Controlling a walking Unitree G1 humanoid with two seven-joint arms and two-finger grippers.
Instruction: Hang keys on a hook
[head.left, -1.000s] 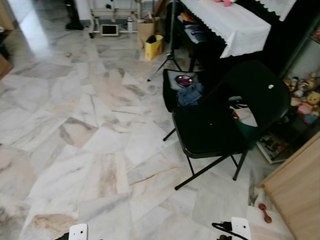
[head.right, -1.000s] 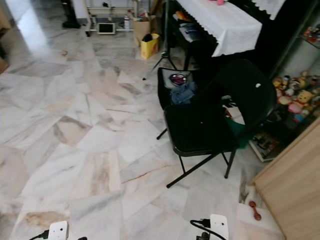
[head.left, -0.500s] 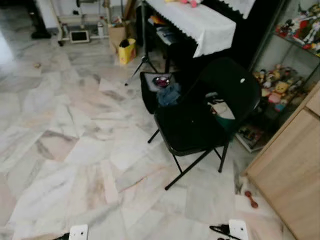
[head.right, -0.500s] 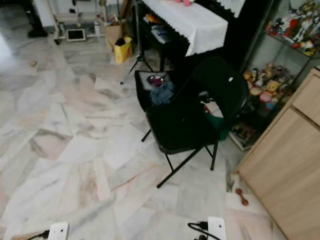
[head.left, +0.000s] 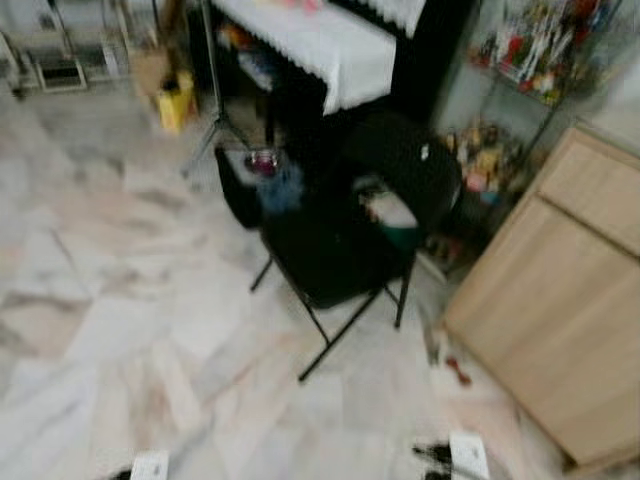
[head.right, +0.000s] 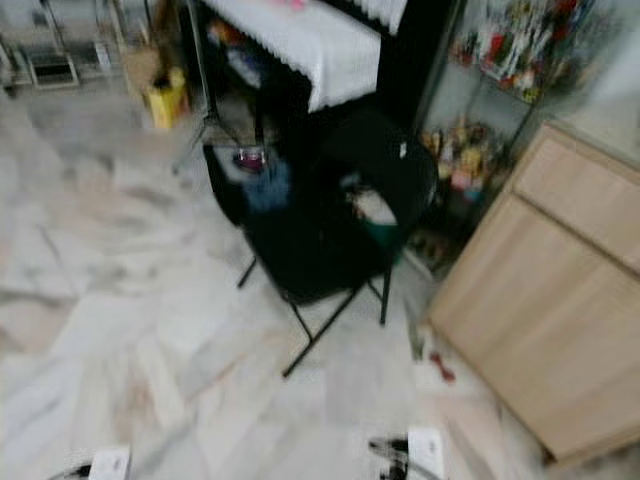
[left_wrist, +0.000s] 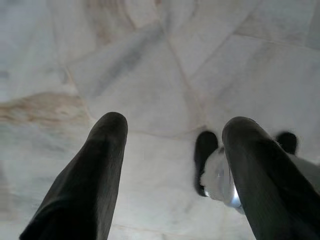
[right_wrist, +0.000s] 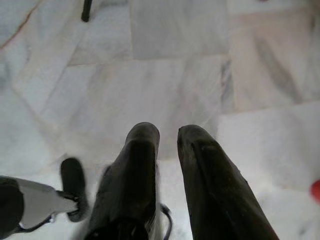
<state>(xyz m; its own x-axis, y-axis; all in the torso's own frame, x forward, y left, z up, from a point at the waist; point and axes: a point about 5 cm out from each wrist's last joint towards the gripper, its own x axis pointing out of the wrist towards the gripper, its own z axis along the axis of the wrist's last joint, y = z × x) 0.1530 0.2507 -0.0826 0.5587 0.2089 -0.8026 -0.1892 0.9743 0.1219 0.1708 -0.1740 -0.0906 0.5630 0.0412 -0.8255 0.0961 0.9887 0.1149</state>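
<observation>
**Blurred room ahead, both arms hanging low over marble**

Though the head views are smeared, we can make out a black folding chair (head.left: 345, 245) standing in the middle of the marble floor (head.left: 110, 330), with a dark bag holding blue cloth (head.left: 262, 180) just behind its seat. Beyond it, a dark piece of furniture carries a white lace-edged cloth (head.left: 320, 45). A pale wooden cabinet (head.left: 560, 310) stands to the right, a shelf of small colourful toys (head.left: 500, 150) between it and the dark furniture. A small red object (head.left: 458, 371) lies on the floor near the cabinet's base. A yellow bag (head.left: 177, 100) sits far back.

No writing is legible anywhere.

Left gripper (left_wrist: 175, 170): fingers spread wide over bare tile. Right gripper (right_wrist: 167, 170): fingers drawn nearly together, a thin gap between, nothing visible in it. We cannot make out keys or a hook
</observation>
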